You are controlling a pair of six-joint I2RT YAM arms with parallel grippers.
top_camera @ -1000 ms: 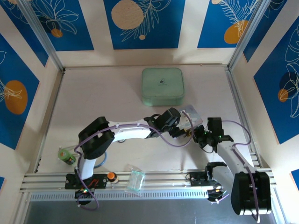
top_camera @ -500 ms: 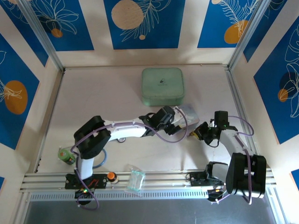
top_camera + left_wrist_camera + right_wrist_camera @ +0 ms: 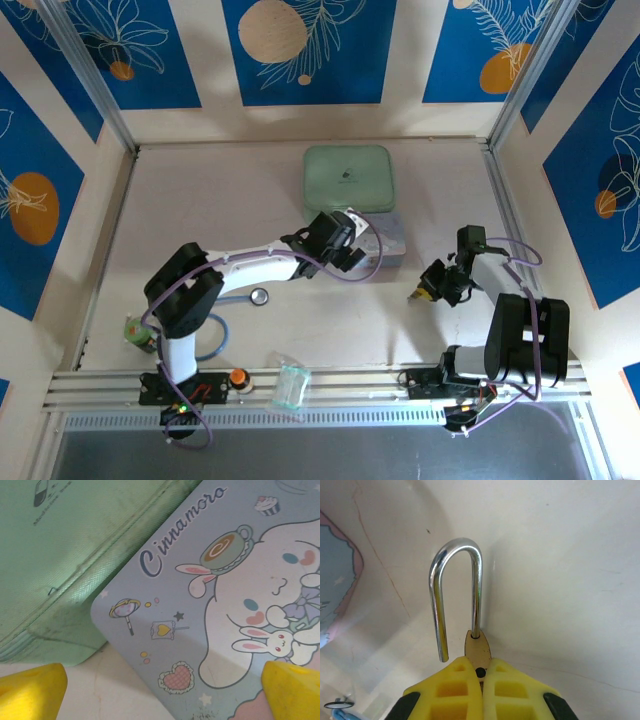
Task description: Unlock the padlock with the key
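My right gripper (image 3: 481, 672) is shut on the brass body of the padlock (image 3: 478, 647), just above the table. The padlock's silver shackle (image 3: 454, 575) stands raised, with one leg free of the body and the other still in it. From above, the padlock (image 3: 414, 296) pokes out left of the right gripper (image 3: 430, 285). My left gripper (image 3: 162, 690) hangs open over the corner of the pale blue cartoon tin (image 3: 225, 605), with nothing between its yellow fingertips (image 3: 30, 690). Seen from above, the left gripper (image 3: 345, 240) is left of the tin (image 3: 388, 240). The key is out of view.
A green case (image 3: 347, 183) lies at the back, touching the tin. A stethoscope disc (image 3: 260, 296) with blue tubing (image 3: 215, 340) lies under the left arm. A green roll (image 3: 143, 335), an orange knob (image 3: 238, 377) and a clear plastic cup (image 3: 290, 388) sit by the front rail.
The left gripper has pulled back and left, away from the right gripper, and now hangs over the tin with its jaws wider. The right gripper turned a little, still holding the padlock.
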